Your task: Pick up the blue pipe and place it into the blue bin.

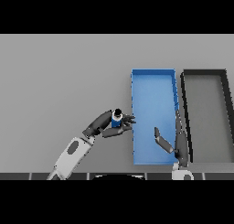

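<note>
From the head view, the left hand (106,125) has its fingers (124,127) curled around the blue pipe (116,120), held upright just left of the blue bin (153,83) on the grey worktop (59,81). The right hand (176,143) hovers over the bin's right wall, fingers relaxed. A black bin (204,73) sits alongside.

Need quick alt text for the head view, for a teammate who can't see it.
The left hand grips the blue pipe just left of the blue bin, not yet over it. The right hand rests open over the bin's right wall; a black bin sits beside it.
</note>
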